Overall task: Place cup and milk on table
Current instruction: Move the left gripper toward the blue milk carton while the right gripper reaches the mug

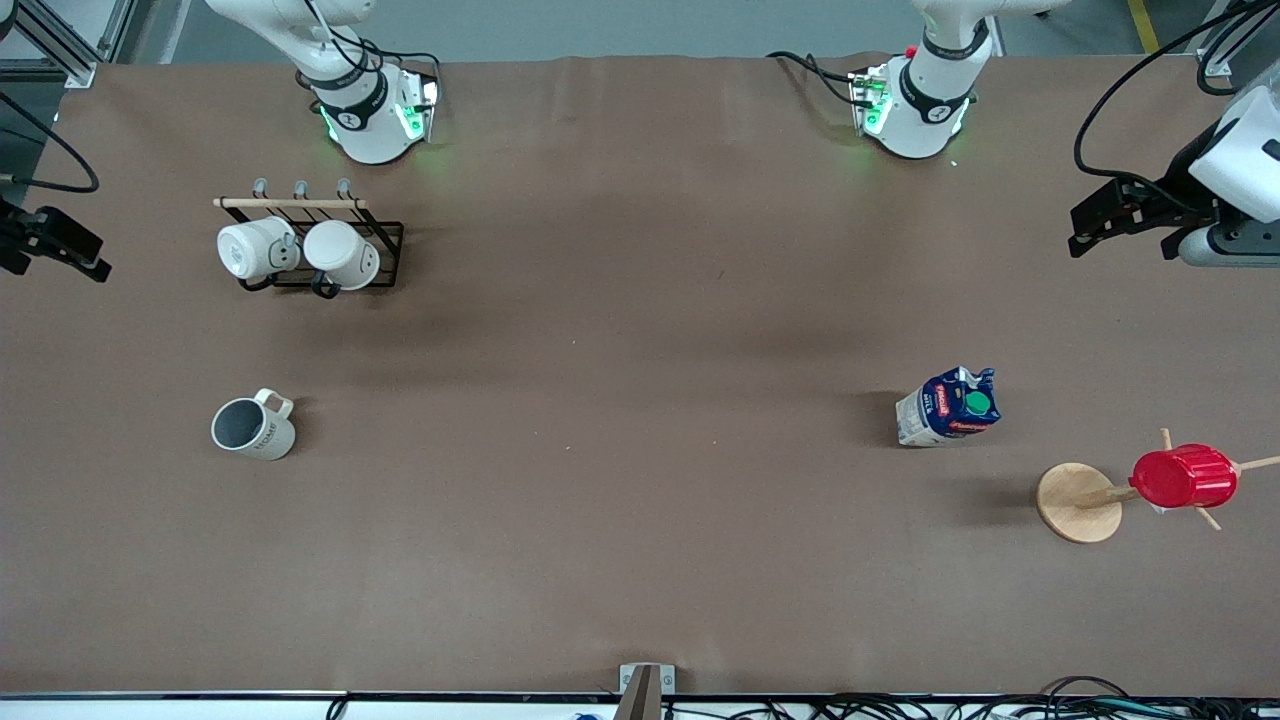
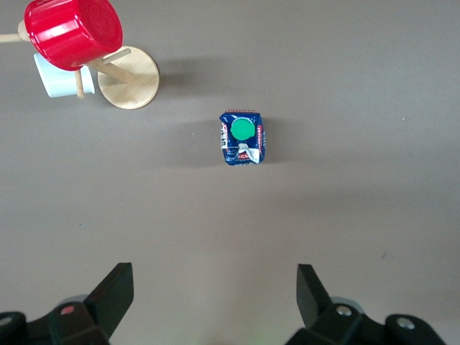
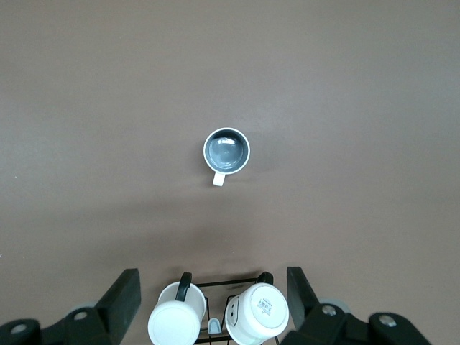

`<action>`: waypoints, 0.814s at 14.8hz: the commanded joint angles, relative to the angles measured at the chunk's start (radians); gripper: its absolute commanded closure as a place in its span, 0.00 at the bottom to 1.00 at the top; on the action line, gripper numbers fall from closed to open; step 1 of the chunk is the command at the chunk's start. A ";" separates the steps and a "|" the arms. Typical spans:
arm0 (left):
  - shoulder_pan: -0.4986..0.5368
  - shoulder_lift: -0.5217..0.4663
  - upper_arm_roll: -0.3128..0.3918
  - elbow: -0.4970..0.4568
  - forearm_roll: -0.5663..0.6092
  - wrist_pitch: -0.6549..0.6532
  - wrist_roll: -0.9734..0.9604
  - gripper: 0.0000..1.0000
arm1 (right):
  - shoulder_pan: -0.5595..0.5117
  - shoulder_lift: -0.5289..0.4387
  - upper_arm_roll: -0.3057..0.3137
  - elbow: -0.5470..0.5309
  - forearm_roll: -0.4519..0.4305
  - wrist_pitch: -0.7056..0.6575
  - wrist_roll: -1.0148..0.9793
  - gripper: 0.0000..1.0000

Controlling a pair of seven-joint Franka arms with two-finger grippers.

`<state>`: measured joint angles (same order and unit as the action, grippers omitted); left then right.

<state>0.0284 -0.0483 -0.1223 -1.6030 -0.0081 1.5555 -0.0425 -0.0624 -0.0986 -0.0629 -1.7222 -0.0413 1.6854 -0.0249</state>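
My left gripper [image 2: 212,302] hung open over the worktop [image 1: 640,300] at the frame's right edge, the upright milk [image 1: 948,406] below it at lower right; my right gripper [image 3: 208,305], open, faced the cup [image 1: 253,426] at lower left.

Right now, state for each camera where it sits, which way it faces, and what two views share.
Front view: high across the table, facing both arm bases; left gripper and right gripper wait at the edges.
Left wrist view: looks straight down past open fingers at the milk and red cup.
Right wrist view: looks down past open fingers at the cup and mug rack.
Shared: the front view also shows both.
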 commanded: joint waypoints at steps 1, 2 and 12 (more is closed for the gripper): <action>-0.001 0.007 0.003 0.017 0.000 -0.008 0.012 0.00 | -0.002 -0.023 0.003 -0.027 -0.008 0.014 0.014 0.10; -0.001 0.008 0.003 0.018 0.002 -0.006 0.012 0.00 | -0.002 -0.023 0.003 -0.027 -0.008 0.014 0.014 0.10; -0.010 0.123 0.003 0.048 0.033 0.014 0.004 0.00 | -0.008 -0.010 0.003 -0.027 -0.006 0.054 0.010 0.10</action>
<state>0.0242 0.0291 -0.1229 -1.5950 0.0055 1.5652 -0.0424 -0.0625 -0.0984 -0.0630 -1.7247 -0.0413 1.7072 -0.0249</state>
